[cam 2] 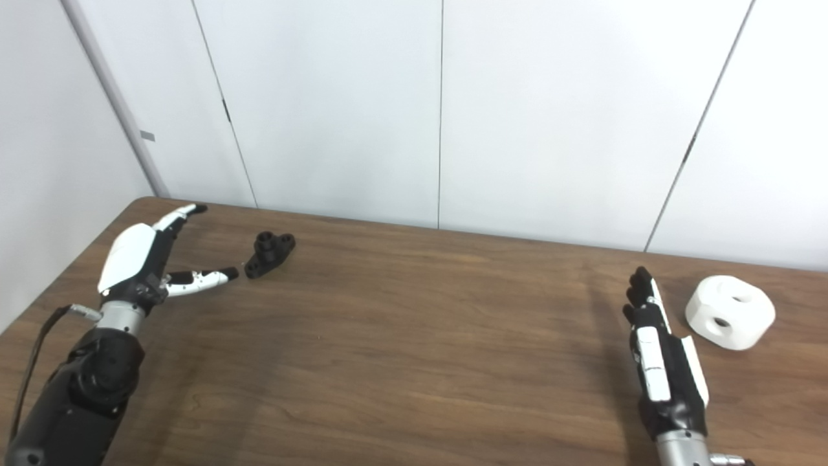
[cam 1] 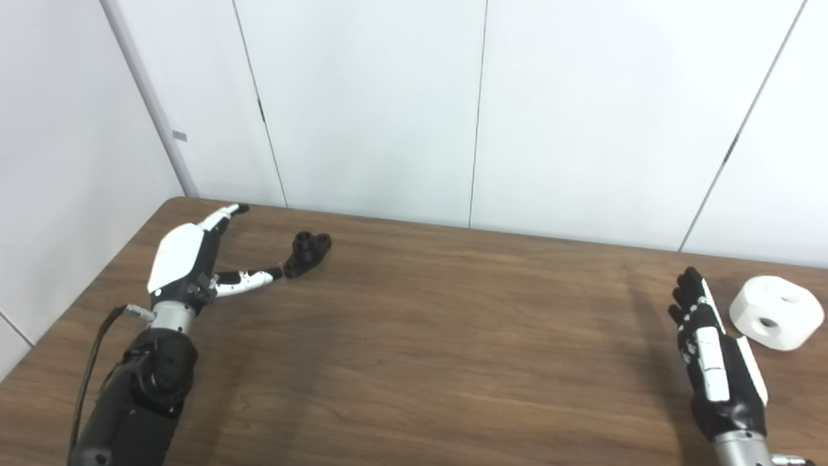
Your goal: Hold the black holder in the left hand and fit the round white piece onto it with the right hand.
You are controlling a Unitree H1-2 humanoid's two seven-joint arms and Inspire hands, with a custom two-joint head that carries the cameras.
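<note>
Left robot hand (cam 1: 194,259): spread wide and holding nothing. Your thumb tip lies just beside the black holder (cam 1: 308,254); whether it touches cannot be told.
Right robot hand (cam 1: 715,362): extended, fingers straight and together, nothing held. It stands edge-on just left of the round white piece (cam 1: 776,312), with a narrow gap between them.
Black holder: resting on the desk (cam 1: 420,336) near the far left corner, bosses pointing up.
Round white piece: resting on the desk at the right, holes visible in its top and side.
Risk, left side: if you close from this offset, the thumb will likely push the holder away rather than trap it, because the fingers are not yet around it.
Risk, right side: the piece looks smooth and rounded; a sideways approach could slide it toward the desk edge.
Risk, fitting: misaligned holes and bosses could cause jamming.
Markings: no readable brand, label or writing.
</note>
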